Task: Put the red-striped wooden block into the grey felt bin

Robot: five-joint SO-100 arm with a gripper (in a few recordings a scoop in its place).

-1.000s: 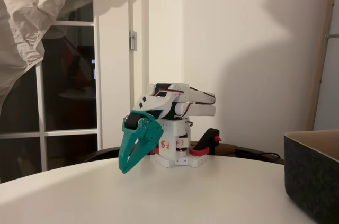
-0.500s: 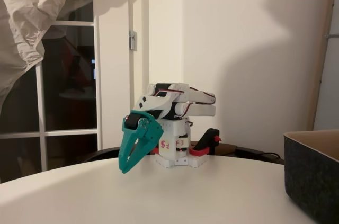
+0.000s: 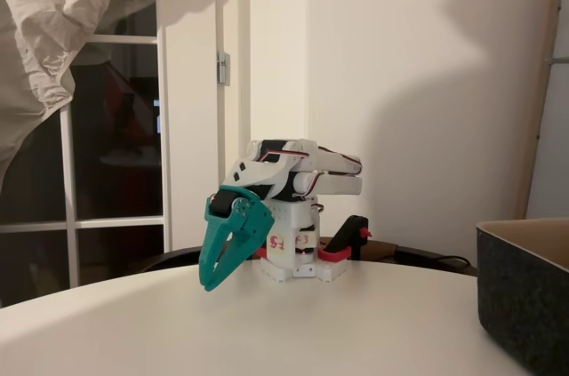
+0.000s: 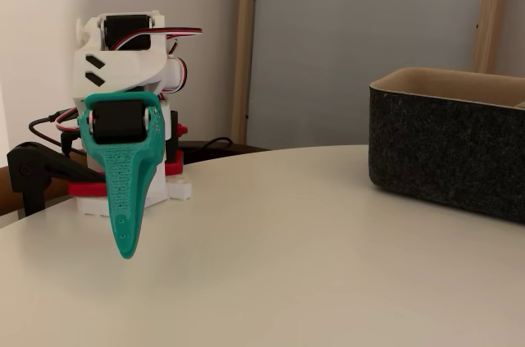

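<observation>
The white arm is folded low over its base, and its teal gripper (image 3: 210, 282) (image 4: 125, 250) points down just above the round white table (image 3: 293, 332) (image 4: 287, 257). Its fingers are closed together with nothing between them. The grey felt bin (image 3: 524, 296) stands at the right edge in one fixed view, and the same bin (image 4: 447, 146) sits at the right in the other, its tan inside showing at the rim. It stands well apart from the gripper. The red-striped wooden block is out of view.
The arm's base (image 3: 298, 256) (image 4: 135, 187) is clamped at the table's far side with a black and red clamp (image 3: 347, 243) (image 4: 33, 171). A glass door and a hanging pale cloth (image 3: 62, 29) lie behind on the left.
</observation>
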